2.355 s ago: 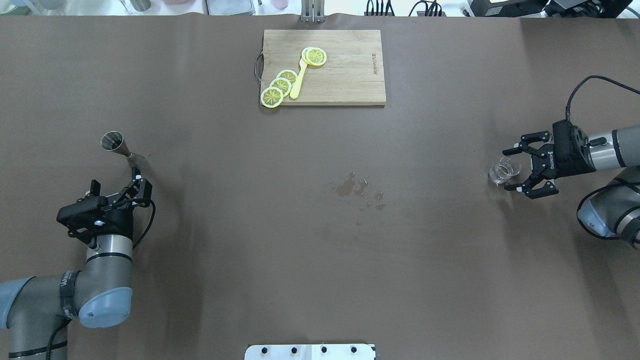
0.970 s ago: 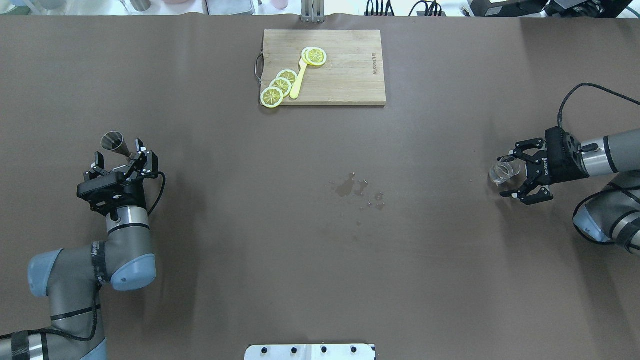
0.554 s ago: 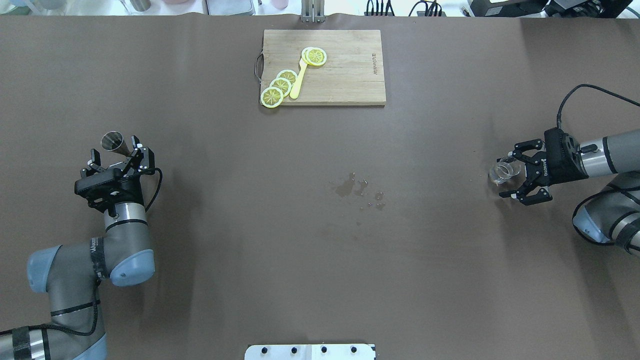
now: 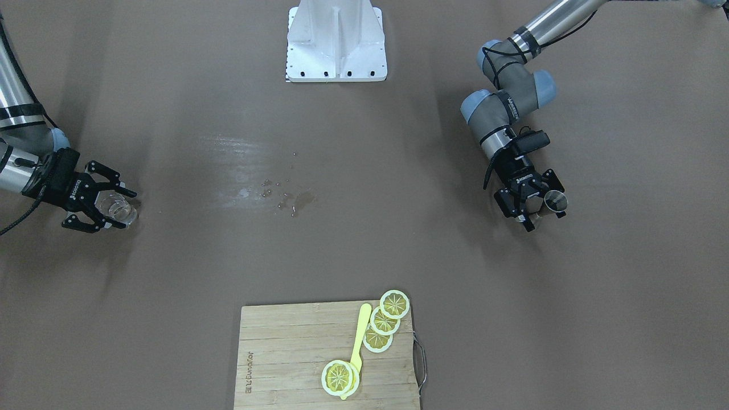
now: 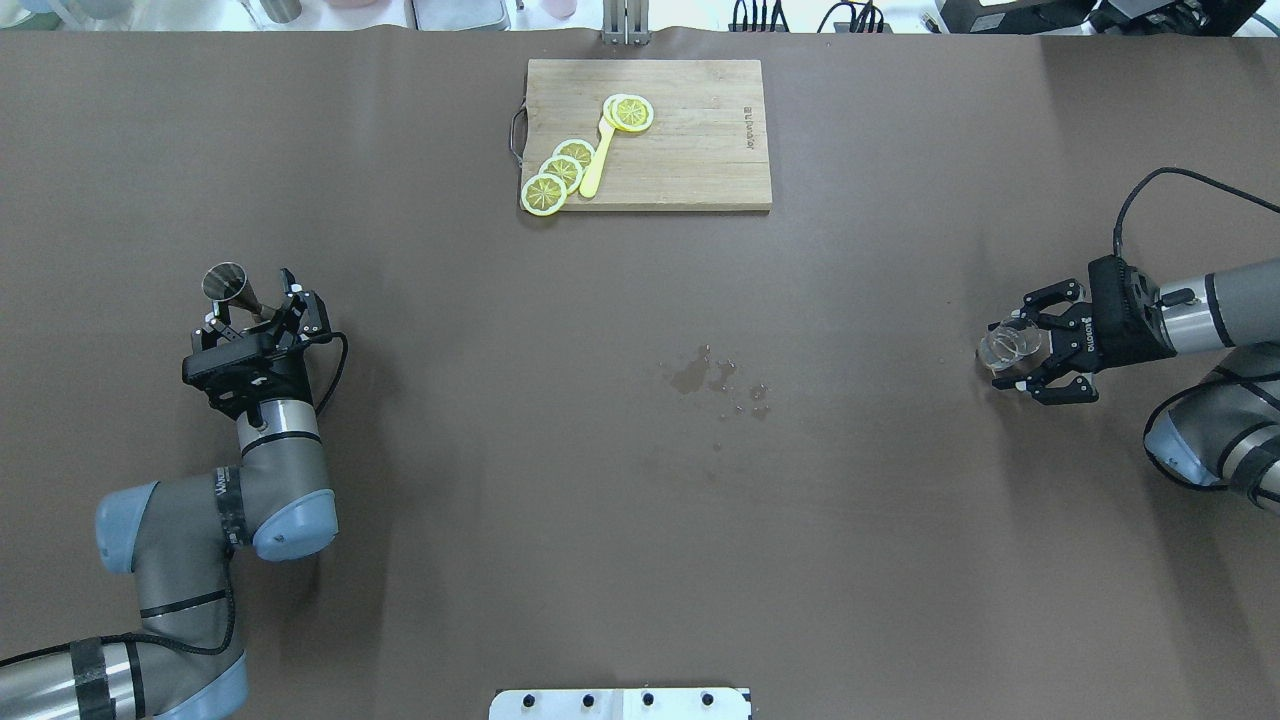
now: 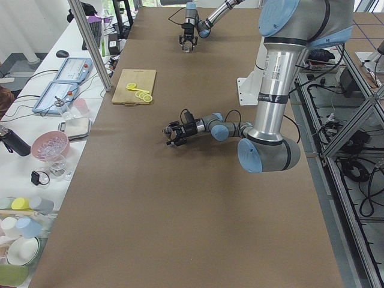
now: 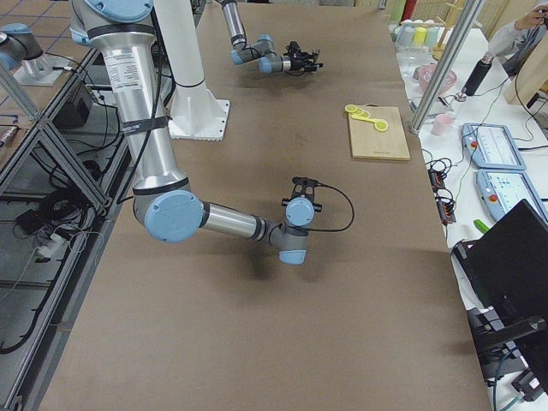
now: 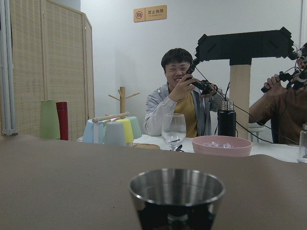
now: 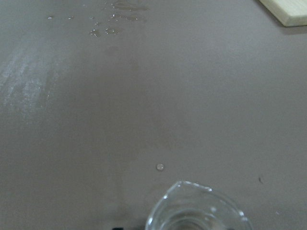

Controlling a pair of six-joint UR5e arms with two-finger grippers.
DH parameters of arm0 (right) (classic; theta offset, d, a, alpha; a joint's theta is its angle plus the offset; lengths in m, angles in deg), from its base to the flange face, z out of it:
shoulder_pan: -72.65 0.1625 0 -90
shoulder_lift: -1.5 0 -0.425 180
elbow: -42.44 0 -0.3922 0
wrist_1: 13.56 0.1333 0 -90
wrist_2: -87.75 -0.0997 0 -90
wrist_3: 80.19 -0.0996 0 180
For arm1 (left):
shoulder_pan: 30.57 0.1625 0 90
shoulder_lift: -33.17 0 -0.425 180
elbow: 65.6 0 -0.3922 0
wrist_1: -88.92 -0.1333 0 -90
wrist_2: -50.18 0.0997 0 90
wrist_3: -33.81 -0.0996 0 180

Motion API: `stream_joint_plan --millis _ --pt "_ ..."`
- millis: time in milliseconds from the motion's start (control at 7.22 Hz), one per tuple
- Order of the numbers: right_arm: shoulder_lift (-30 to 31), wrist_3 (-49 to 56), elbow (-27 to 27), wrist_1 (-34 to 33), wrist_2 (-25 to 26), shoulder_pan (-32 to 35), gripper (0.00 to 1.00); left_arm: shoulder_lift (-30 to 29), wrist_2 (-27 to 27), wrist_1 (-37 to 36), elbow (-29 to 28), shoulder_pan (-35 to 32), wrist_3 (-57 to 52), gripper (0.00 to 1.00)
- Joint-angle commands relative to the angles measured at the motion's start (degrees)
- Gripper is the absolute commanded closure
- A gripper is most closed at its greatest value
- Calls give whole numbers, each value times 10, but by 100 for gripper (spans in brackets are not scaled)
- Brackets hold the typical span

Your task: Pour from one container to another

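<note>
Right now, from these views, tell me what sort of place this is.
Probably a robotics lab staging a bar-prep demo: the left arm and right arm work a covered table, a person beyond it grips a handheld controller, and the props are a jigger and a cutting board with lemon slices.

Matte brown worktop, showing darker wet blotches. Pale bamboo cutting board, carrying white-rimmed yellow lemon slices and a yellow plastic spatula. Silver hourglass steel jigger, showing dark inside. Small colourless transparent glass cup. Black left end effector; black right end effector.
</note>
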Motion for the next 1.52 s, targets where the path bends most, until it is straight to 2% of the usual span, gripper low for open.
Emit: stream_joint_plan --millis 0,277,416,554,970,1247,1385 --pt "0 0 0 2 0 0 28 0 -3 0 2 -3 0 26" --pt "0 0 0 2 0 1 34 1 -5 1 5 -2 -1 56" --pt "0 0 1 2 0 1 41 1 -15 0 6 0 -4 90" --pt "0 -2 2 2 0 1 47 4 -49 2 22 -1 -2 98" --pt "0 -2 8 2 0 3 78 40 -72 9 104 -17 -41 100" --pt "0 -3 24 1 -1 6 91 38 -82 62 123 -29 -163 100" --pt "-3 -4 31 -1 -5 15 95 25 -134 107 134 -42 -241 100"
